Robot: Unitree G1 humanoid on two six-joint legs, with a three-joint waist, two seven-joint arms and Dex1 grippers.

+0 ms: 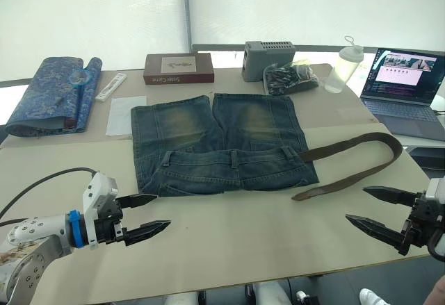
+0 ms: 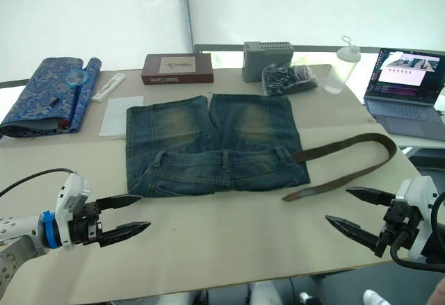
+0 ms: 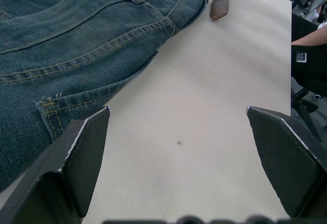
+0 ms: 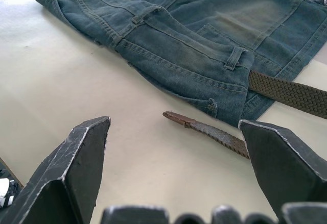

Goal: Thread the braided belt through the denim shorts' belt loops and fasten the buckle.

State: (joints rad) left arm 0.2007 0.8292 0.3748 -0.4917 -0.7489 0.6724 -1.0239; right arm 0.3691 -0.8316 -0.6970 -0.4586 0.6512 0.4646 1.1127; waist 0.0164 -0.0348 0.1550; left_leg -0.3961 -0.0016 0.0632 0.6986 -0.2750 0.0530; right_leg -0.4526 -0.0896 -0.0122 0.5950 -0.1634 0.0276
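The shorts [image 1: 221, 145] lie flat on the table [image 1: 243, 242], waistband toward the robot, legs pointing away. The belt [image 1: 361, 159] enters the shorts at the waistband's right corner, near the rightmost loop [image 4: 234, 58], then curves in an open arc over the table to the right of the shorts. Its tapered tip [image 1: 300, 196] rests on the table just beside the near right corner of the shorts. The buckle cannot be made out; how far the belt runs inside the waistband cannot be told.

Status of the claws:
1. Left gripper [image 1: 147, 212]: open, holding nothing, hovering over the table just off the near left corner of the shorts.
2. Right gripper [image 1: 370, 208]: open, holding nothing, hovering near the table's right edge, close to the belt tip.

Step in hand, as judged: threading is at an early stage, with the belt through 1 loop at most and the buckle not fastened.

Next move, as judged: the right gripper should close on the belt tip. The left gripper should steady the waistband. The flat tip lies on the table surface, so a low, shallow approach is required.
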